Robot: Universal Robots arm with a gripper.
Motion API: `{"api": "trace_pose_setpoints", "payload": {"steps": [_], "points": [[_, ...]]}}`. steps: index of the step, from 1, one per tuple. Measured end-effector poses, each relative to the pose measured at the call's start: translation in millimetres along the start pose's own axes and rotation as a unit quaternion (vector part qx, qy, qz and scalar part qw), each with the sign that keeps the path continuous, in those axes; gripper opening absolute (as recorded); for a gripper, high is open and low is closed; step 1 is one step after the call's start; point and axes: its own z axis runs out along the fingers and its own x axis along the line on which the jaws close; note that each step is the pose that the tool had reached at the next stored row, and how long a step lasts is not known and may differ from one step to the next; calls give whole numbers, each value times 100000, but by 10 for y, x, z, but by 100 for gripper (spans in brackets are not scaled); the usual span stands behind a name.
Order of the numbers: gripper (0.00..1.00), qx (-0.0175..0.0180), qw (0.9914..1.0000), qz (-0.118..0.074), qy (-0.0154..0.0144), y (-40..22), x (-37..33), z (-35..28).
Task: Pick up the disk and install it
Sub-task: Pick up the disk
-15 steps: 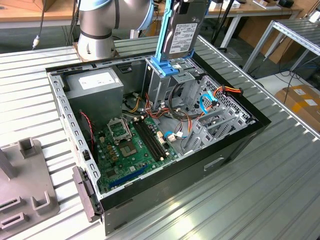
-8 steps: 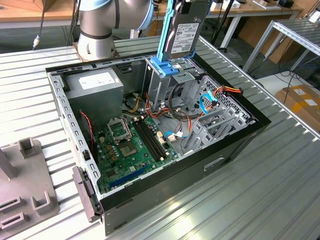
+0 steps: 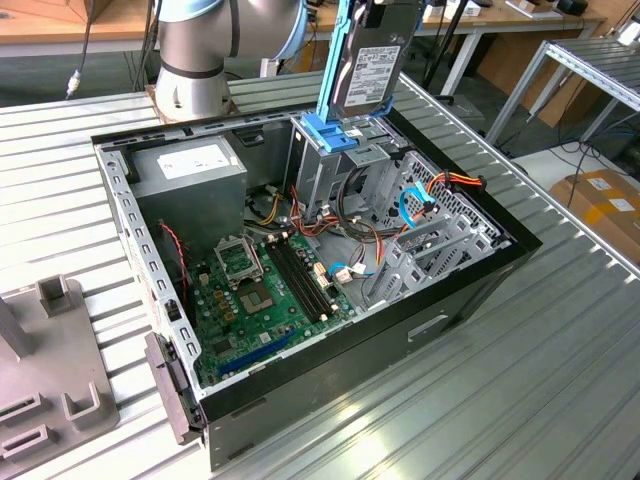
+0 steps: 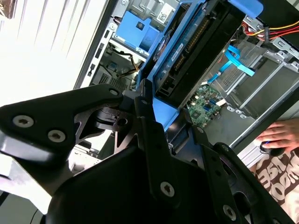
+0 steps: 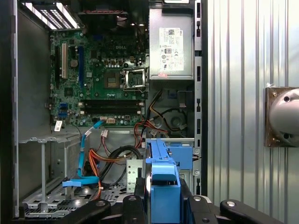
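Disk (image 3: pixel 366 70), upright and blue-railed, clenched in hand (image 5: pixel 162 192), hanging above drive cage (image 3: pixel 318 178) at far side of open computer case (image 3: pixel 450 300) on ribbed counter (image 3: pixel 560 380).

- My gripper (image 5: pixel 163 192) held the disk (image 3: pixel 365 65) above the drive cage (image 3: pixel 372 165).
- In the case (image 3: pixel 450 300), the power supply (image 3: pixel 190 170) sat to the exterior view's left of the cage.
- The case stood on the table (image 3: pixel 540 400).

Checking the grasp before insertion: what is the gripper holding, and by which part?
The disk, hanging upright; the gripper clamps its upper end, on the blue rails.
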Motion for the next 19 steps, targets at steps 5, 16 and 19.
{"api": "trace_pose_setpoints", "payload": {"steps": [5,16,19], "points": [[36,1,100000,-3,0,-69,0,0],[36,-1,100000,-2,-172,-86,175,2],[36,-2,100000,-3,-189,-87,266,4]]}}
